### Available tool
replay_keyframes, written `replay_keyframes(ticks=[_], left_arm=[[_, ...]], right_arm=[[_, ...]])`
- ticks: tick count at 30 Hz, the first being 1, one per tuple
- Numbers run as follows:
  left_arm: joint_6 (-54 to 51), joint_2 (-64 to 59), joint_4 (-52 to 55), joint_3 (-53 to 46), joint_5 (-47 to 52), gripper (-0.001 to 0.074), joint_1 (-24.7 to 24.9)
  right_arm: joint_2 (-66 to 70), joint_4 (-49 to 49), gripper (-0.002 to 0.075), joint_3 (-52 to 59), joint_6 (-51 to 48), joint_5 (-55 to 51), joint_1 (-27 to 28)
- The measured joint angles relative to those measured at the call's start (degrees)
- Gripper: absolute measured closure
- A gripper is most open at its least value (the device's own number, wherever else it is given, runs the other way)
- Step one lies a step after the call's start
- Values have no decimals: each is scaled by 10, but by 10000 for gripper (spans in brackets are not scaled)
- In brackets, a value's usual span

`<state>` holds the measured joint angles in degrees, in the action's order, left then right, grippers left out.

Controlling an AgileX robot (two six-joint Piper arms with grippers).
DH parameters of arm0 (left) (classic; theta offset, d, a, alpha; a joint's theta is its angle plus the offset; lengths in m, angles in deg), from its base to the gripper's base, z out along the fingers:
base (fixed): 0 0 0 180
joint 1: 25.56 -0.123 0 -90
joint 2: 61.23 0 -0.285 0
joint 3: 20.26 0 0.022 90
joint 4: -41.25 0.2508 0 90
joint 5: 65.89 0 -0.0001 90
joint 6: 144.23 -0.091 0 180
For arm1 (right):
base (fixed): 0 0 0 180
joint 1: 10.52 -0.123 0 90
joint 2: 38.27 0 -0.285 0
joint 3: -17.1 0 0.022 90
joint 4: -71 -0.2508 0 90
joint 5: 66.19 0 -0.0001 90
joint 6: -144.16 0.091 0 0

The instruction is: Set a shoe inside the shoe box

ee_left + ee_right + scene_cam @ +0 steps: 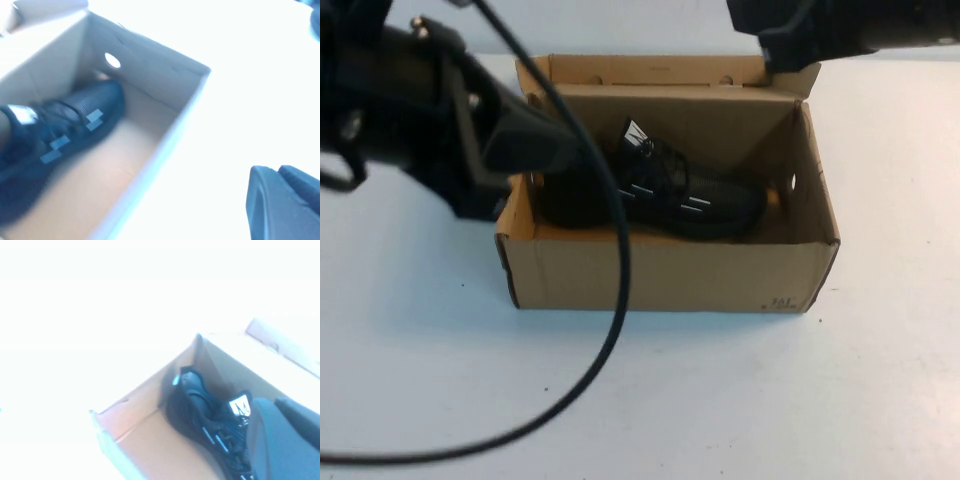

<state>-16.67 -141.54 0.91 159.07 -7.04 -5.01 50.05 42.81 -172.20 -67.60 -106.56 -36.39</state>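
The black sneaker [665, 190] lay inside the cardboard shoe box [660, 275], long axis along the box's length, toe toward the robot's right, with the clenched, empty left claw [280, 200] nearer than the clenched right claw [285, 435].

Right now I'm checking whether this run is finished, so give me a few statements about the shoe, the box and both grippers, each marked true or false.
1. The shoe lies inside the shoe box. True.
2. The shoe's toe points toward the robot's left. False: the toe points toward the robot's right end of the box.
3. The left gripper is shut and holds nothing. True.
4. The right gripper clamps the shoe. False: it is shut and empty, above the box.
5. The box's flaps are folded shut over the shoe. False: the box is open, its rear flap upright.
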Motion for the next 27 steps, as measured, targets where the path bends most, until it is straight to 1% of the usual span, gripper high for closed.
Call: replay_keyframes(ticks=[5,9,12,15,20,22,27], left_arm=[[36,115,27,-88,22,736,0],[69,223,39,-185,23,736,0],[103,306,54,-247,17,736,0],[140,388,93,-293,-3,736,0],[219,459,224,-318,-71,736,0],[238,468,264,-318,-94,736,0],[248,469,274,-318,-111,736,0]], right_arm=[[-85,0,742,18,9,-39,0],[-164,15,742,77,38,-43,0],[-232,56,742,142,71,-45,0],[-297,119,742,202,110,-49,0],[-412,239,742,293,164,-32,0],[-461,262,742,335,171,-12,0],[-570,267,742,445,175,42,0]])
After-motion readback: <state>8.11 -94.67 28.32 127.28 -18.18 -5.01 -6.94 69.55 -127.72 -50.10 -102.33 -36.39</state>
